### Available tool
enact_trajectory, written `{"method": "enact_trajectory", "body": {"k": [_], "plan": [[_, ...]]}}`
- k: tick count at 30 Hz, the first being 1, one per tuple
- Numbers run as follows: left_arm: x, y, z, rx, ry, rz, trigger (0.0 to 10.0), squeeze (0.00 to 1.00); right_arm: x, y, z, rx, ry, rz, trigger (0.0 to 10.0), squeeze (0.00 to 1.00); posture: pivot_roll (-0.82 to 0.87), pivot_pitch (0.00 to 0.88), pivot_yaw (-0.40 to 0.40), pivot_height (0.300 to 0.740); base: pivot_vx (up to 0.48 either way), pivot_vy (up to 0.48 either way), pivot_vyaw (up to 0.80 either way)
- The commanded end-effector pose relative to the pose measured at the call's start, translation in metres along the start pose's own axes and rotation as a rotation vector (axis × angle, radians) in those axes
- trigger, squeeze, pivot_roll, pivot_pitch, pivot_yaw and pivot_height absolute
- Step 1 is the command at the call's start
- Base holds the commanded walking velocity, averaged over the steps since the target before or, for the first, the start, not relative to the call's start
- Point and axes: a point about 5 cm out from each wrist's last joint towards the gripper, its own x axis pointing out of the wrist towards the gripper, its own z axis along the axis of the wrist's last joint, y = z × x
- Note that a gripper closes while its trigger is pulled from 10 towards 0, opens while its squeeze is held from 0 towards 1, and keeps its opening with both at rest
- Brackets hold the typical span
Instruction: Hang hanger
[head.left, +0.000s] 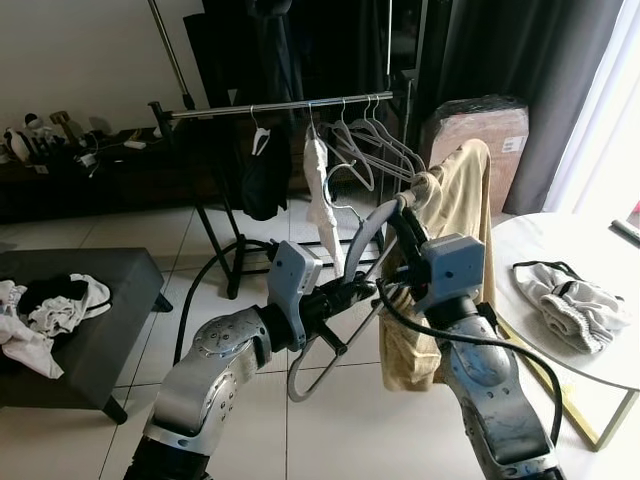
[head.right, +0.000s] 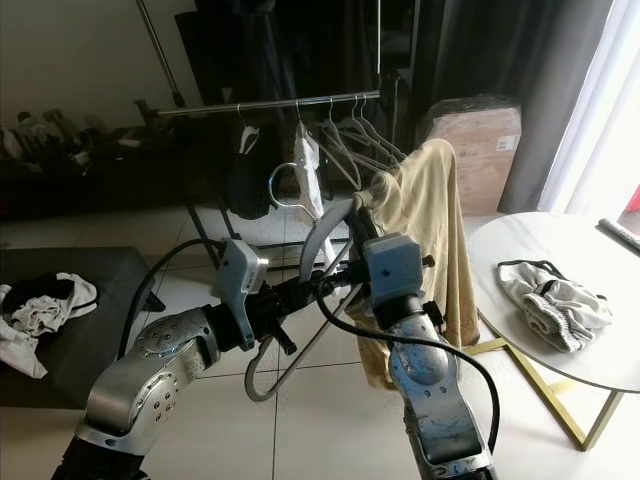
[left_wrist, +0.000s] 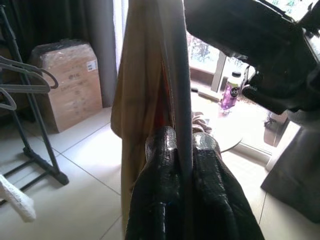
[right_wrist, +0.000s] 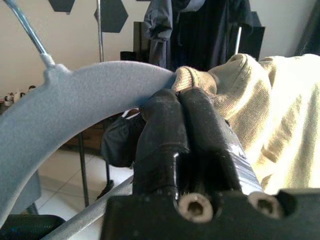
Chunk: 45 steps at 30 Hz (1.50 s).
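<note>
Both arms are up in front of the rack here, sharing one grey hanger (head.left: 345, 300) with a yellow garment (head.left: 455, 215) draped over it. The left gripper (head.left: 362, 292) has its jaws clamped on the hanger's curved arm — the left wrist view shows the two black fingers (left_wrist: 162, 165) pinching it tight. The right gripper (right_wrist: 187, 117) is closed up at the shoulder, where the cloth bunches against the curved arm. The hanger's metal hook (head.right: 285, 180) is still well short of the rail (head.left: 300, 104) and, as far as I can tell, not over it yet.

For this step I'd lift with both arms together so the hanger stays level and the garment doesn't slide off. Aim for a gap between the white garment (head.left: 320, 200) and the bunch of empty hangers (head.left: 375, 145) — snagging one of those looks like the main risk. Only let go once the hook sits on the rail. The round counter (head.left: 520, 240) with crumpled clothes is off to the right, out of the way.
</note>
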Motion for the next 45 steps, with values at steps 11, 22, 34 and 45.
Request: {"method": "enact_trajectory", "body": {"k": [11,22,34,45], "plan": [[-0.001,-0.012,-0.02,0.028,0.117,-0.077,10.0,0.0,0.015,-0.048,0.063,-0.065,-0.217,-0.11,0.0,0.0,-0.05,0.02,0.079,0.74,0.0,0.0,0.0],[0.001,-0.002,-0.018,0.066,0.1,0.011,10.0,0.0,-0.001,-0.03,0.04,-0.039,-0.03,0.038,0.0,0.0,-0.05,0.029,0.078,0.74,0.0,0.0,0.0],[0.004,-0.008,-0.018,0.039,0.097,-0.046,10.0,0.0,-0.037,0.025,0.014,0.101,0.23,0.483,0.0,0.0,-0.07,0.028,0.08,0.74,0.0,0.0,0.0],[0.004,-0.007,-0.017,0.038,0.091,-0.046,10.0,0.0,-0.037,0.035,0.023,0.211,0.214,0.544,0.0,0.0,-0.06,0.025,0.081,0.74,0.0,0.0,0.0]]}}
